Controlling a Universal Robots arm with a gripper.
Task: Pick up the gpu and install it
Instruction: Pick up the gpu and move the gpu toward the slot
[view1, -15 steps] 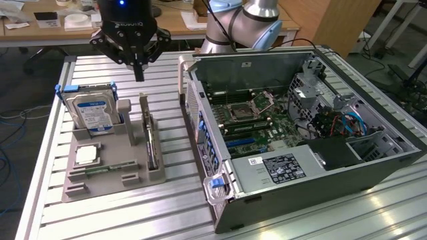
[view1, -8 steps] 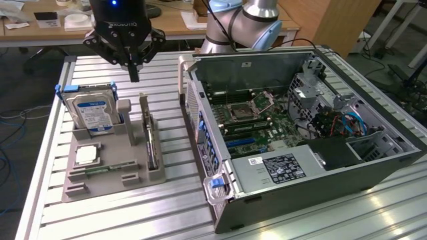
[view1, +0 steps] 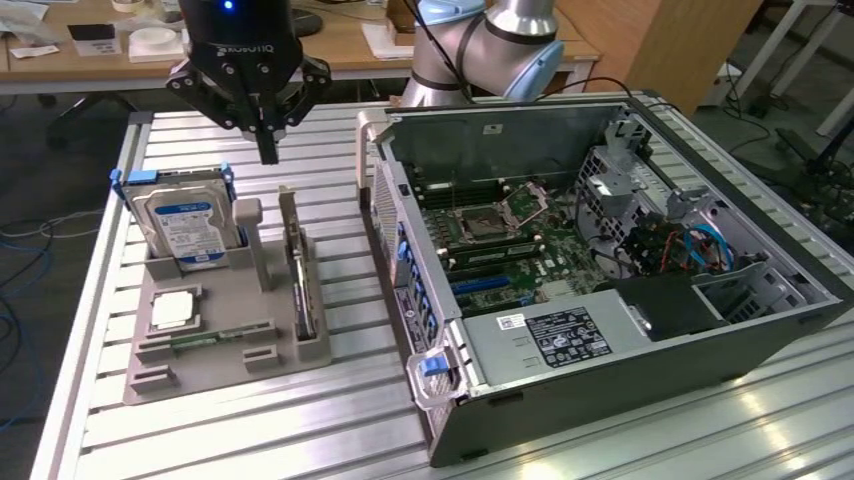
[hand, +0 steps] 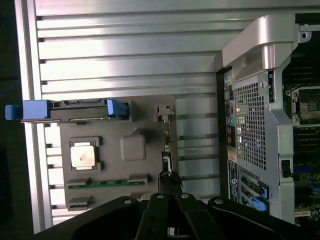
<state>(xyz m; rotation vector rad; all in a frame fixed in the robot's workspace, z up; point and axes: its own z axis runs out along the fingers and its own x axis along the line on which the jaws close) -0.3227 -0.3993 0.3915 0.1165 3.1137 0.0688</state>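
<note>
Gpu (view1: 302, 285) stands edge-on in gray holder (view1: 214, 365), faces barely visible, beneath closed claw (view1: 268, 150).

Light: bright, even, from overhead | Glare: white streaks on ribbed metal table (view1: 747, 420) | Shadow: dim inside computer case (view1: 507, 130)

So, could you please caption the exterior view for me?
Shut gripper hovers over the tray near the upright gpu, beside the open computer case.

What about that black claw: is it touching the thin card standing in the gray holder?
Apart. The exterior view shows the shut gripper above the gpu, with bare table slats visible between them.
</note>
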